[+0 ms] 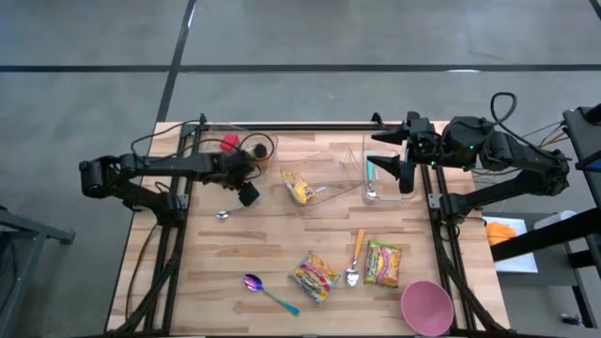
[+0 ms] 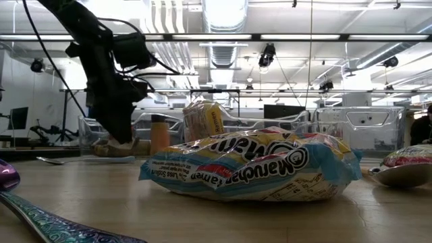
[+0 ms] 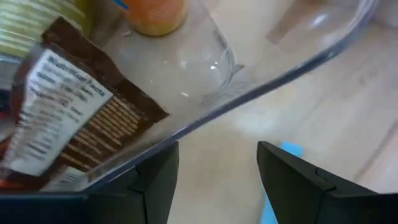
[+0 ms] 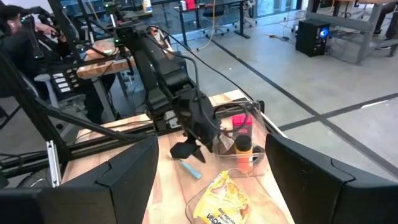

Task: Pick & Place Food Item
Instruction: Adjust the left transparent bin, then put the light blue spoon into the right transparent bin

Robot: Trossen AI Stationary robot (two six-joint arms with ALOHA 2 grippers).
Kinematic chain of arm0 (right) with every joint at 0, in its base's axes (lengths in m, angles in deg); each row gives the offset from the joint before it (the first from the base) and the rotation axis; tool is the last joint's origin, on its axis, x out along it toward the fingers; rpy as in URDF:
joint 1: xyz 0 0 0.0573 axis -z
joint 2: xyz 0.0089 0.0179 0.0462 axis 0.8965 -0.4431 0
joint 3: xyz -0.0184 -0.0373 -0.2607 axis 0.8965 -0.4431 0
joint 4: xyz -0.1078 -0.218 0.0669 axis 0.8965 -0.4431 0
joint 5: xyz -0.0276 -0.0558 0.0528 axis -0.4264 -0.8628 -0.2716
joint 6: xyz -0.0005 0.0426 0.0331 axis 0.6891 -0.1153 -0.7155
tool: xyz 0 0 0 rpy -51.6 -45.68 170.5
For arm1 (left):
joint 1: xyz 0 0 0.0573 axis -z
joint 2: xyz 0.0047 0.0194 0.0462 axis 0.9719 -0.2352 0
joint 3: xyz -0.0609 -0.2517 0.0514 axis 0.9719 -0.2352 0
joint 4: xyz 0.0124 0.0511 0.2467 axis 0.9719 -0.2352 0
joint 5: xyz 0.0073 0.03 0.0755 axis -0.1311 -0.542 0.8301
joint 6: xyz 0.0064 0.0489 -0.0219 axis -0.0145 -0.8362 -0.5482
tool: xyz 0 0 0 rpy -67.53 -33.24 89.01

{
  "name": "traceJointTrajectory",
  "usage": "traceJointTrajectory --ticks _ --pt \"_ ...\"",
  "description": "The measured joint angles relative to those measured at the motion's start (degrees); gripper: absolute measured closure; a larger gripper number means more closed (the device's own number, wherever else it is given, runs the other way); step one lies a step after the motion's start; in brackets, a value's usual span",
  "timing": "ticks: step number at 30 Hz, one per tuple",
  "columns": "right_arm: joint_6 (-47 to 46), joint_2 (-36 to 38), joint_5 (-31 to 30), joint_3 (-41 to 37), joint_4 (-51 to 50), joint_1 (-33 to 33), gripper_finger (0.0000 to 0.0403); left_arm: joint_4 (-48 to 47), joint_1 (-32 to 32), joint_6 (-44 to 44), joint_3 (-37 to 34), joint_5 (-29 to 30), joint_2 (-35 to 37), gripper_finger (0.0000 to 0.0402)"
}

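Even, bright overhead lighting; we see only soft short shadows on the pale wooden slatted table (image 1: 282, 235). Low view is backlit: long ceiling strip lights (image 2: 223, 37) blow out, dark left arm (image 2: 108, 74) goes near-silhouette. Purple iridescent spoon (image 2: 40, 216) up close is fairly sharp. Left wrist view soft and blurry, glare spots on the clear plastic container (image 3: 205, 62).

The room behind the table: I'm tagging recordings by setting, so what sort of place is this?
Probably a robotics lab or workshop: exposed ceiling ducts, desks with equipment, and a seated person at another rig.
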Motion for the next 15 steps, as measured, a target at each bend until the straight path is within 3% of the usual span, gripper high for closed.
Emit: traceJointTrajectory --ticks 6,11,15 --pt "0.0 0.0 0.0 0.0 0.0 0.0 0.0111 -2.5 2.8 -1.5 0.1 -12.6 0.1 0.0177" --pt "0.0 0.0 0.0 0.0 0.0 0.0 0.0111 -5.9 9.7 -2.5 -0.4 -12.2 0.2 0.0177" --pt "0.1 0.0 0.0 0.0 -0.4 0.0 0.0111 -6.4 14.8 -2.2 -1.7 -5.4 0.2 0.0177"
